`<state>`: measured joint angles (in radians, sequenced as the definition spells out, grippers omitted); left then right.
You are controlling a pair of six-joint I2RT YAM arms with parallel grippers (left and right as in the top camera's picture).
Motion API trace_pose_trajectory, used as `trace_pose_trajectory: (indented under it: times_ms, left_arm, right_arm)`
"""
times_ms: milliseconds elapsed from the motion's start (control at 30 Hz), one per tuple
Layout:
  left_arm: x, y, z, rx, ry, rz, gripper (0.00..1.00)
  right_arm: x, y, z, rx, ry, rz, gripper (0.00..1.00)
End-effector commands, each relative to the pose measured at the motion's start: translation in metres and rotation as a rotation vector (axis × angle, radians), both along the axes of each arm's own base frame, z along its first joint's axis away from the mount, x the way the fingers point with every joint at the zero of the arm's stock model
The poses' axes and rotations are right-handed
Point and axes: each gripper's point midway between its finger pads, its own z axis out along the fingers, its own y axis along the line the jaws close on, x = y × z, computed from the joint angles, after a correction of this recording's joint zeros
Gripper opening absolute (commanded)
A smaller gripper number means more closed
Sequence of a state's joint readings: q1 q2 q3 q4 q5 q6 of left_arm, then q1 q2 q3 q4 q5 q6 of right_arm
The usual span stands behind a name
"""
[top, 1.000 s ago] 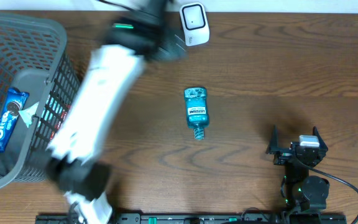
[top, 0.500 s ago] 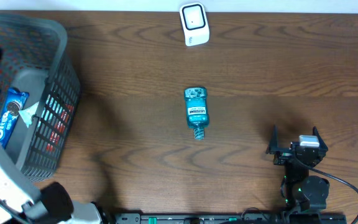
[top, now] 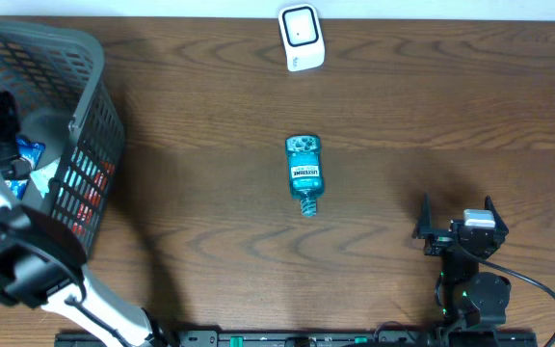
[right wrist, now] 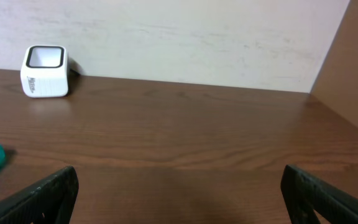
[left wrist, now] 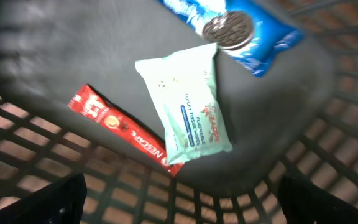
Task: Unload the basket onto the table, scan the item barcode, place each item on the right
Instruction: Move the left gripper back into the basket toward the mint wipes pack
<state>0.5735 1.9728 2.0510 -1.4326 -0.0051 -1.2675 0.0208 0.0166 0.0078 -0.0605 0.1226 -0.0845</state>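
Now | grey lattice basket [top: 92,172] | glossy teal bottle [top: 303,173], lying flat | woodgrain table [top: 432,106]

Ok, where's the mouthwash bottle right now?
In the overhead view, the mouthwash bottle lies flat near the middle of the table, on the robot's side of the white scanner and left of the right gripper.

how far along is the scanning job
Teal mouthwash bottle lies on the table, apart from the white scanner box; whether scanned, unclear. Open left hand hovers empty over a blue Oreo pack, green tissue pack, red sachet in the grey basket. Picking, scanning remain.
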Motion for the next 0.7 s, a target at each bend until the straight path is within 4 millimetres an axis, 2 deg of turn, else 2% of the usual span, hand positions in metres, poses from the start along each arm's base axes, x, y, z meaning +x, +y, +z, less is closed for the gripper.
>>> trace_pose_trajectory:
  times_ms: [0,167,333,600,667]
  left_arm:
    - [0.013,-0.006,-0.049,-0.067,0.094,0.155,0.98]
    - [0.017,-0.011,-0.092,-0.112,0.191,0.158,0.98]
    - [0.012,-0.017,-0.132,-0.154,0.298,0.178,0.98]
    - [-0.007,-0.007,-0.146,-0.069,0.391,0.190,0.98]
    - [-0.008,-0.008,-0.155,-0.069,0.395,0.183,0.98]
  right_arm:
    - [0.000,-0.001,0.000,-0.006,-0.003,-0.002,0.99]
    - [0.000,-0.001,0.000,-0.006,-0.003,-0.002,0.99]
    - [0.000,-0.001,0.000,-0.006,-0.003,-0.002,0.99]
    - [0.000,-0.001,0.000,-0.006,-0.003,-0.002,0.99]
    - [0.000,-0.001,0.000,-0.006,-0.003,-0.002,0.99]
